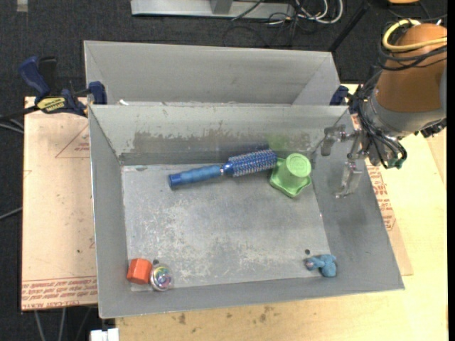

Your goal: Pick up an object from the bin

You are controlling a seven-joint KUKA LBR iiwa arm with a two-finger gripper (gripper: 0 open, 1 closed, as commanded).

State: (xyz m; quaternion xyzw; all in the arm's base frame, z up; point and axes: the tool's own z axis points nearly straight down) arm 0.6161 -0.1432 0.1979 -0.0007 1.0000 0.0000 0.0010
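At three o'clock, over the bin's (359, 240) sloped wall, the hand (338, 166) hangs with fingers apart and empty, just beside a green cup (291, 175). Coming straight down from here, I'd guess it scrapes that wall or tips the cup against the blue hairbrush (222, 168).

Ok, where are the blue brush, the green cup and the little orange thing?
blue brush (213, 171), camera view, on its handle near the bristles.
green cup (286, 182), camera view, on its side.
orange thing (138, 270), camera view, on its top.

The orange-covered arm (409, 77) points its pincer (340, 166) downward, its two fingers (349, 180) apart.
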